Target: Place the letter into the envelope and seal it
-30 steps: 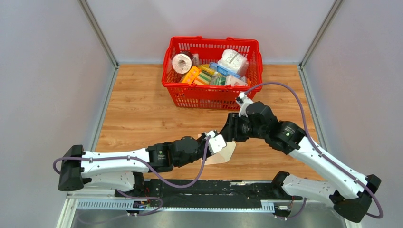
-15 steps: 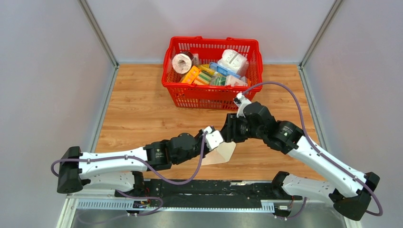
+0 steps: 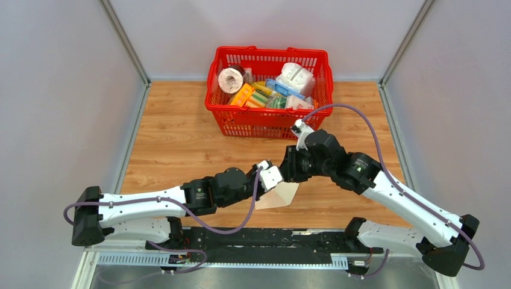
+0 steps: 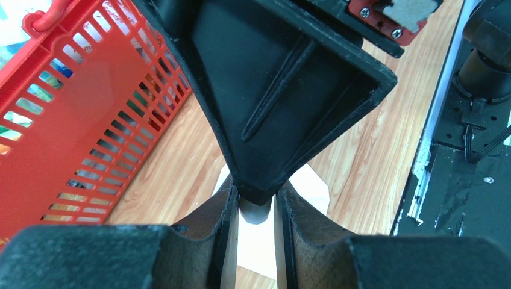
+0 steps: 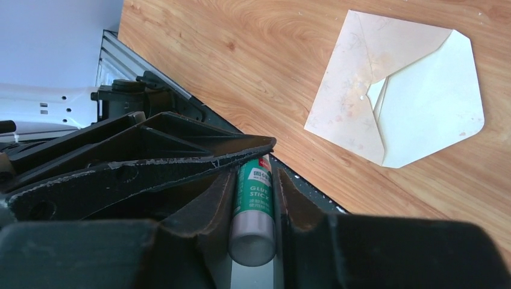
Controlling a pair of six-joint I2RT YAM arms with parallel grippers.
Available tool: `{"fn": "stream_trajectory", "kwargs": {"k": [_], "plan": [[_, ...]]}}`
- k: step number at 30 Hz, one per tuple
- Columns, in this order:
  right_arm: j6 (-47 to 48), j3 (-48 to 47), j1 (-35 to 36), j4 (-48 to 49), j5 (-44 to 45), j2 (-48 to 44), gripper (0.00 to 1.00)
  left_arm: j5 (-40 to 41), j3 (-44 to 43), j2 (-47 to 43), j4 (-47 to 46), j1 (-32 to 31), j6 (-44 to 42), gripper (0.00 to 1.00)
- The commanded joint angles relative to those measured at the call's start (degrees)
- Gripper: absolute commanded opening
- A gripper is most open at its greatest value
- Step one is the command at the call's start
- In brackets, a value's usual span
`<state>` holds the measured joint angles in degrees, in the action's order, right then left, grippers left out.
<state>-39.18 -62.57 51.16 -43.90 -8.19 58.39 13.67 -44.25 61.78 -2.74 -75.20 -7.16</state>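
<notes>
The envelope (image 5: 355,102) lies flat on the desk (image 3: 175,138), seam side up, its paler flap (image 5: 434,102) folded open. A pale sliver shows at its mouth; I cannot tell whether that is the letter. Both tools meet tip to tip high above the envelope's far edge, on a glue stick (image 5: 253,198) with a green label. The left tool (image 4: 256,195) pinches one grey end of the stick between its fingers. The right tool (image 5: 256,180) has its fingers pressed against the stick's sides at the other end. A red basket (image 3: 265,123) full of goods stands beyond the envelope, well apart from it.
</notes>
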Motion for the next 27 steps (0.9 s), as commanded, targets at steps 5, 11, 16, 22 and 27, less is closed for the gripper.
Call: {"fn": "stream_trajectory", "kwargs": {"k": [5,11,16,22,27], "plan": [[0.9,-2.9,1.4,-1.4,3.7,1.2,0.01,-2.2,-0.9,-0.8,-3.0,0.0,-0.5,0.02],[1.2,-3.1,1.1,-4.8,17.1,-1.5,0.0,-1.6,0.0,-1.5,-0.5,0.0,4.3,0.48],[2.4,-2.5,-2.3,-6.1,22.5,-3.1,0.0,2.3,1.4,-2.6,5.1,0.0,14.6,0.52],[2.2,2.5,-3.0,-3.7,23.7,-2.3,0.0,5.2,7.0,-3.9,6.4,2.9,35.6,0.51],[3.4,6.9,-3.0,1.1,22.9,1.8,0.0,0.9,14.6,-2.1,-0.7,10.2,51.7,0.45]]}}
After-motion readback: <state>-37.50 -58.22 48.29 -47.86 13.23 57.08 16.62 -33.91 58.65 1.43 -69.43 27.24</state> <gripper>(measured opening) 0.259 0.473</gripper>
